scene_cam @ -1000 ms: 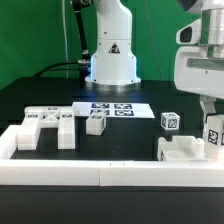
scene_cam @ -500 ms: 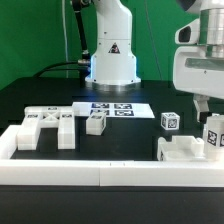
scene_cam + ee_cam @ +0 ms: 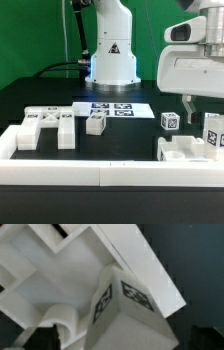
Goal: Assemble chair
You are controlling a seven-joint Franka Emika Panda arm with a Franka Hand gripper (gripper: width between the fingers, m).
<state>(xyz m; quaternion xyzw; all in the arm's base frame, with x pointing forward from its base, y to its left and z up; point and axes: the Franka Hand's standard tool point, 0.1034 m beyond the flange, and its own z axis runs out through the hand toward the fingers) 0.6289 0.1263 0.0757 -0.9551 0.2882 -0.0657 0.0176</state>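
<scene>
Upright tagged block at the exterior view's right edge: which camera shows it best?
Wrist view: the block fills the frame close up, with two tagged faces visible. The exterior view shows it small and cropped by the frame edge.

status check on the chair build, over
gripper open, holding nothing, hovering above the upright tagged piece. piece stands at the slotted block, clear of the fingers. small tagged cube sits nearby, apart.

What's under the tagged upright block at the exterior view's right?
A white slotted piece lies beneath the upright block, as the wrist view shows. The block hides its own foot, so whether it sits in a slot cannot be seen.
</scene>
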